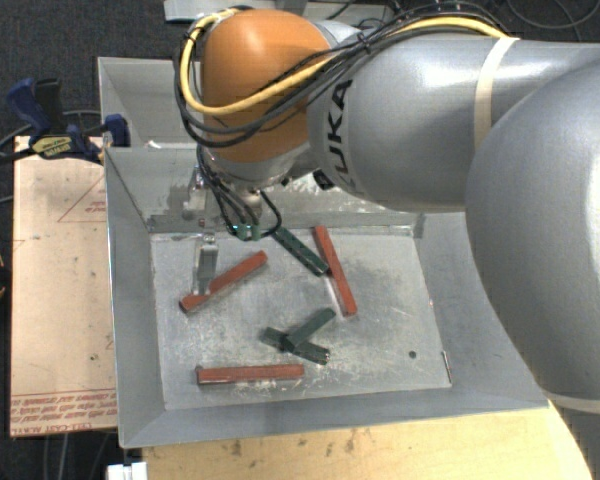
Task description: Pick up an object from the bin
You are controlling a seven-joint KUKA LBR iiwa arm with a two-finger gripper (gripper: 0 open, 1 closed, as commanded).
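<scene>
My gripper hangs under the arm's orange cover at the bin's left side, low over the floor. Its tip is at the left part of a red flat bar that lies slanted, its low end to the left. Whether it touches the bar I cannot tell. Just to the right, a dark green bar lies slanted, partly under the wrist cables. A second red bar lies beside it, running toward the front right.
Two short dark green bars lie crossed near the bin's middle front. A third red bar lies flat along the front wall. The arm covers the bin's back and right side.
</scene>
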